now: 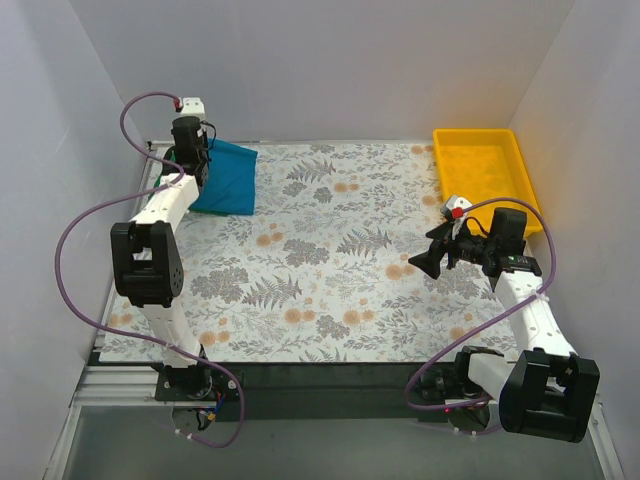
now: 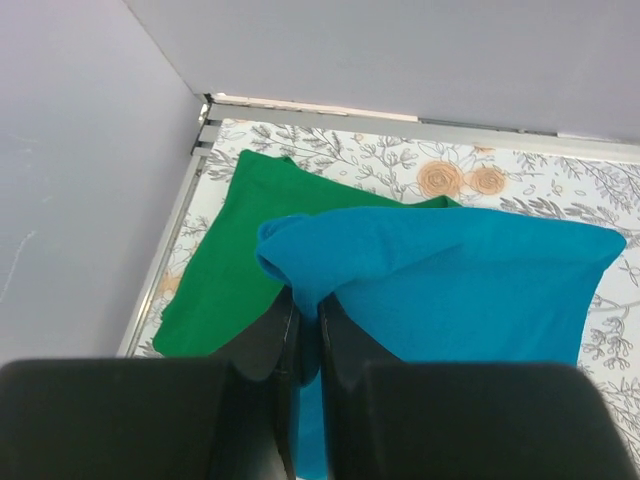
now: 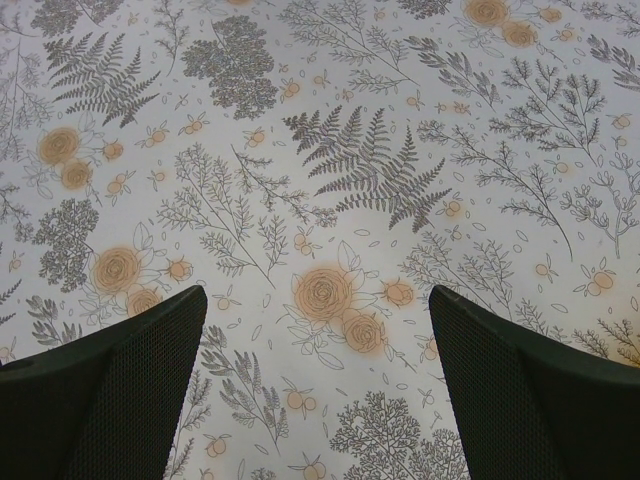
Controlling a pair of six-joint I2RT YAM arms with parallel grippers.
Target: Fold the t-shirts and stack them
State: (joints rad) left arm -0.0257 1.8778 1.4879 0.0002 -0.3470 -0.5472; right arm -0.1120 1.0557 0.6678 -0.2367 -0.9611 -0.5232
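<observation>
beyond the job: cover, tray, walls, rail

spread over the whole tabletop, a white patterned cover (image 1: pixel 330 260), printed with grey ferns, leafy sprigs and pale orange blossoms. around three sides, plain pale walls (image 1: pixel 320 60). at the far right corner, a shallow yellow tray (image 1: pixel 480 165), rectangular, flat on the surface, close beside the right-hand wall. along the left and near edges, a silver metal rail (image 1: pixel 110 385), with a dark strip (image 1: pixel 320 388) just beyond its near run.
</observation>
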